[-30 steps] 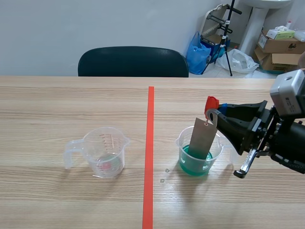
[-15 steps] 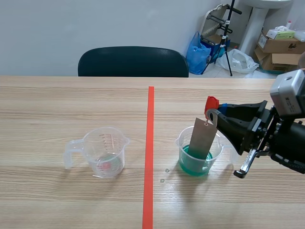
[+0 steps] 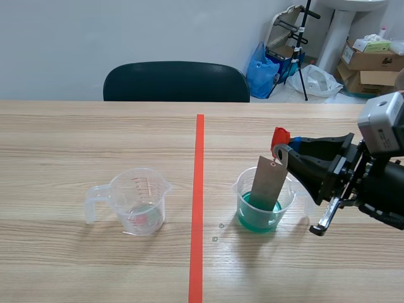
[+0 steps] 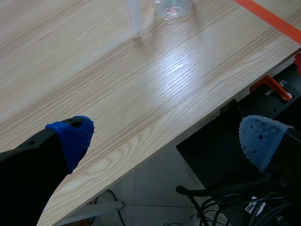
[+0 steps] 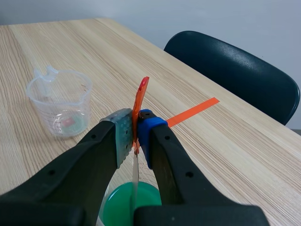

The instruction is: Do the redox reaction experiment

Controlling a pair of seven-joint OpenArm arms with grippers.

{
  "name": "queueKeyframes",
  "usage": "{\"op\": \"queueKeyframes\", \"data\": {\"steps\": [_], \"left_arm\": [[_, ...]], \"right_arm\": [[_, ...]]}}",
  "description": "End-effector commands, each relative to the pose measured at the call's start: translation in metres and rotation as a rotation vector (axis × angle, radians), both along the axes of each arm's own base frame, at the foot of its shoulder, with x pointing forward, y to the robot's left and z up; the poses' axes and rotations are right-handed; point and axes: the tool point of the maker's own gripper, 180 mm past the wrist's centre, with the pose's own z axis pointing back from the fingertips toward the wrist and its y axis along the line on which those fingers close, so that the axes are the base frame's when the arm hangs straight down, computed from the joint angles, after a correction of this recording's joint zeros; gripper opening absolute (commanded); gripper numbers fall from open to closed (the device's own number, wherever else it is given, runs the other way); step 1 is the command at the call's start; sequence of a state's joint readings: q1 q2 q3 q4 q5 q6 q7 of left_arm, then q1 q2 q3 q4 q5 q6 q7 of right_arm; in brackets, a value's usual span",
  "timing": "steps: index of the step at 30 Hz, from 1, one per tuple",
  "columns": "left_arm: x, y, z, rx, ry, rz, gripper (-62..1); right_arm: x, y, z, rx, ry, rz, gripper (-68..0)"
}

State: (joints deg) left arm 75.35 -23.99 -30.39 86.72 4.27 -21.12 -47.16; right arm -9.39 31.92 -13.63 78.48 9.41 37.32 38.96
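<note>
Holding station over the right half of the counter: the right pincer comes in from the right edge, its two pads clamped together on a red clip. In the right wrist view the clip stands pinched between the grey-green pad and the blue pad of the pincer, its tip poking up above them.

Metal strip: grey, flat, hangs from the clip and leans slightly. Its lower end sits inside the clear cup, down in the green liquid.

This cup stands just right of the orange tape line. Two small droplets lie on the counter between cup and line.

Second clear cup: left of the line, well apart from the first, upright, handle pointing left, red scale marks on its wall, nearly empty.

Left pincer: fingers wide apart, blue pads showing, nothing between them. It hangs past the counter's near edge, with the second cup well ahead of it.

Dark chair behind the far edge.
</note>
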Motion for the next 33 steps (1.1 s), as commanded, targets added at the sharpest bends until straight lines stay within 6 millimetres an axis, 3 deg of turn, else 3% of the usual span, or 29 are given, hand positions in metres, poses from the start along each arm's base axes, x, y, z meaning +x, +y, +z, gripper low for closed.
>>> {"op": "queueKeyframes", "data": {"steps": [1,19,26,33], "left_arm": [[0.002,-0.003,0.004,-0.019,-0.017,0.003,1.4],[0.002,-0.003,0.004,-0.019,-0.017,0.003,1.4],[0.002,-0.003,0.004,-0.019,-0.017,0.003,1.4],[0.002,-0.003,0.004,-0.019,-0.017,0.003,1.4]], "right_arm": [[0.006,-0.004,0.013,0.016,-0.037,-0.002,-66.9],[0.004,-0.004,0.016,0.028,-0.045,0.006,-66.9],[-0.001,-0.003,0.028,0.039,-0.057,0.057,-66.8],[-0.003,-0.004,0.053,0.062,-0.099,0.087,-66.8]]}}
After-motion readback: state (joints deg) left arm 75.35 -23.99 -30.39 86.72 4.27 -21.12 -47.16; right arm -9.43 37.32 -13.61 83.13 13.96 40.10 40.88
